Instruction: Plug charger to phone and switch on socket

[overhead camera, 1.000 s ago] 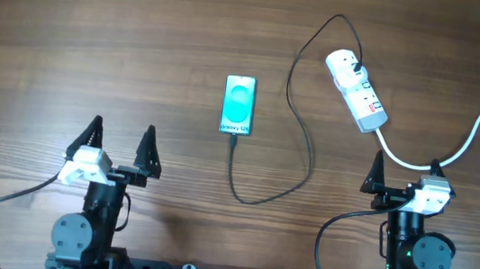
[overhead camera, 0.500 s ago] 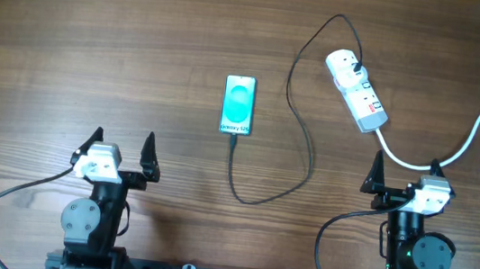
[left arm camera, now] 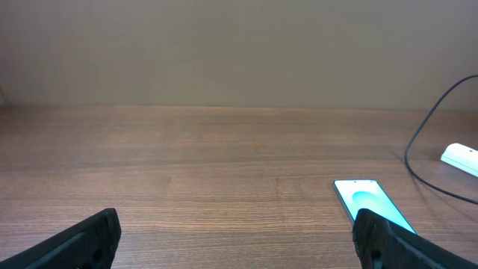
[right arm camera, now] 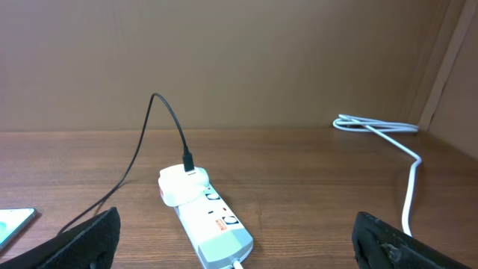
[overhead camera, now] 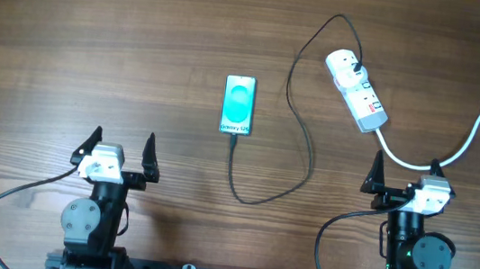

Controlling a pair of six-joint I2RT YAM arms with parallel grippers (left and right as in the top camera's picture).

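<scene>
Phone [overhead camera: 238, 105] central, well apart from left claw [overhead camera: 122, 139], right claw [overhead camera: 405, 164]; socket [overhead camera: 357, 91] far-right.

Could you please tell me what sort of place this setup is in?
Probably a robotics lab or test bench: a wooden table against a plain wall, a left arm and a right arm mounted at its edge, and a phone, charger and power strip laid out.

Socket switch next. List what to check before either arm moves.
1. Charger plugged into socket: ok.
2. Charger tip seated in phone: cannot tell; it reaches the phone's near end.
3. Socket switched on: cannot tell.
4. Left tool open, holding nothing: ok.
5. Right tool open, holding nothing: ok.
6. Phone lit: ok.
</scene>
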